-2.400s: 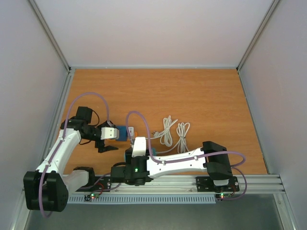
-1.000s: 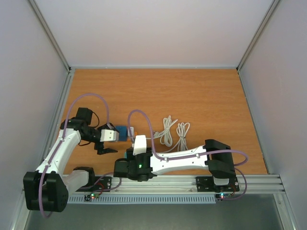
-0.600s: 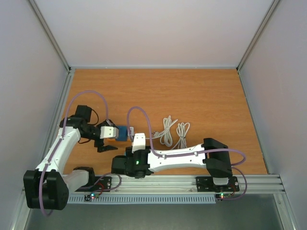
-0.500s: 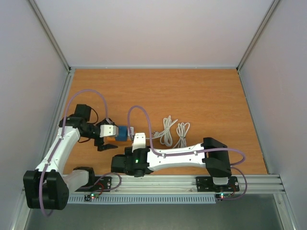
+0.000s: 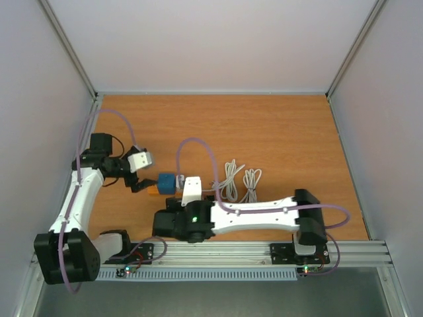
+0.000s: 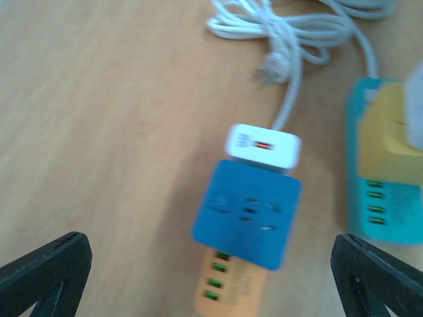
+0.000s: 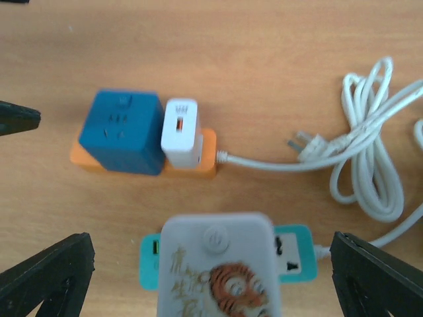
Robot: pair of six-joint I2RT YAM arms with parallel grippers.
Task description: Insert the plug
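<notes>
The plug, a white block (image 7: 218,271) printed with a tiger, sits in a teal power strip (image 7: 294,263). My right gripper (image 7: 211,281) hangs open above it, one finger on each side and neither touching. Just beyond lies an orange power strip (image 7: 206,155) with a blue cube adapter (image 7: 122,132) and a small white charger (image 7: 181,132) plugged into it. My left gripper (image 6: 211,281) is open and empty, hovering back from the blue cube (image 6: 248,214). From above, that gripper (image 5: 141,178) stands up and left of the cube (image 5: 166,183).
Two coiled white cables (image 5: 241,183) lie to the right of the strips, and one loose plug end (image 7: 305,142) rests on the wood. The side walls stand at the table's left and right edges. My right forearm (image 5: 258,216) lies across the near edge.
My right gripper has opened off the tiger plug. The left gripper has drawn back up and to the left, away from the blue cube.
</notes>
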